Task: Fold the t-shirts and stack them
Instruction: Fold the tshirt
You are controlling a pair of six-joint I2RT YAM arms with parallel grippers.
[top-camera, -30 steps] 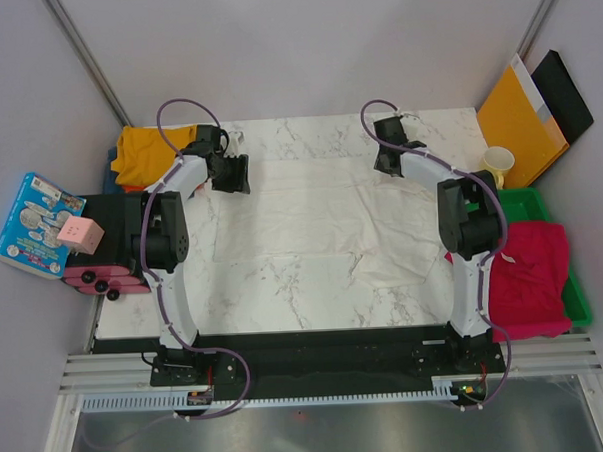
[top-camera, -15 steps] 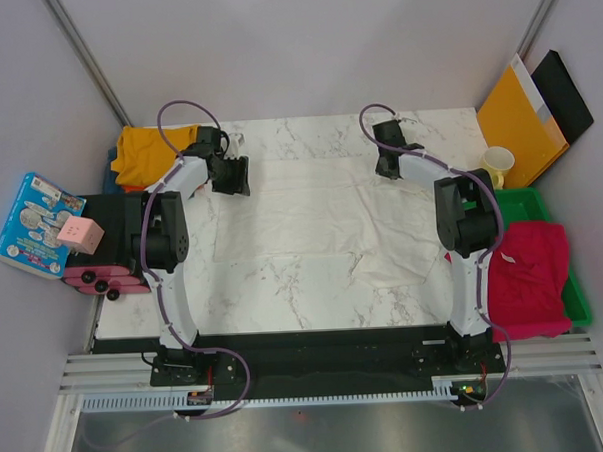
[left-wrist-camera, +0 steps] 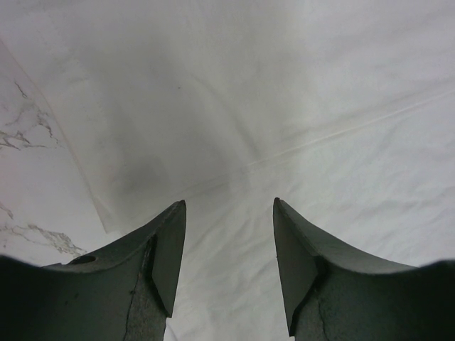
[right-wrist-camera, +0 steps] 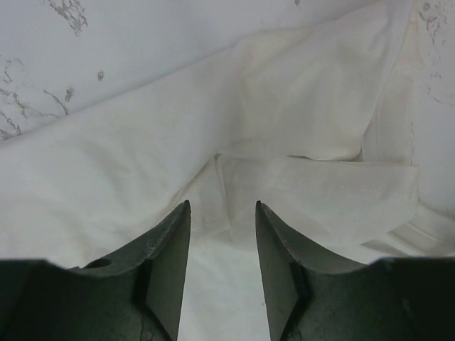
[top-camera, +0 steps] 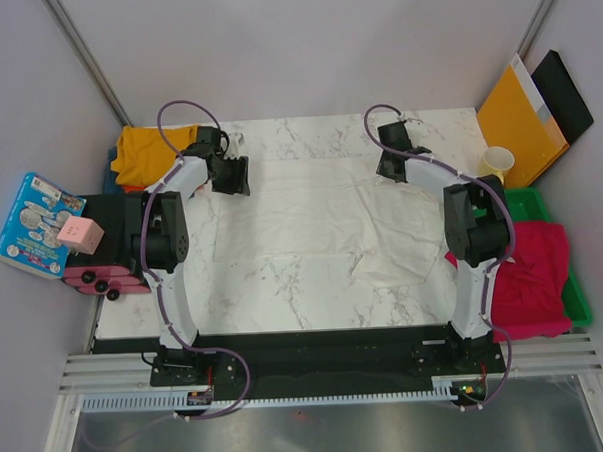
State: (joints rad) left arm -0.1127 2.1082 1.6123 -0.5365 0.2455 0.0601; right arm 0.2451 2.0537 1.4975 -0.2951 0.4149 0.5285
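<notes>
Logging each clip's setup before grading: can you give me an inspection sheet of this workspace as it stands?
Surface: white marble table, grey-veined.
Job's things: white t-shirt spread mid-table, wrinkled; mustard yellow t-shirt bunched at the far left corner; crimson-pink t-shirt lying over the green tray.
Clutter: orange-yellow envelope, cream cup, blue box, pink cube.
Grippers: left gripper and right gripper both open over the white t-shirt, nothing between the jaws.
Cables: purple cables loop off both arms, none lying on the cloth.
Surroundings: grey walls; nothing else seen.
</notes>
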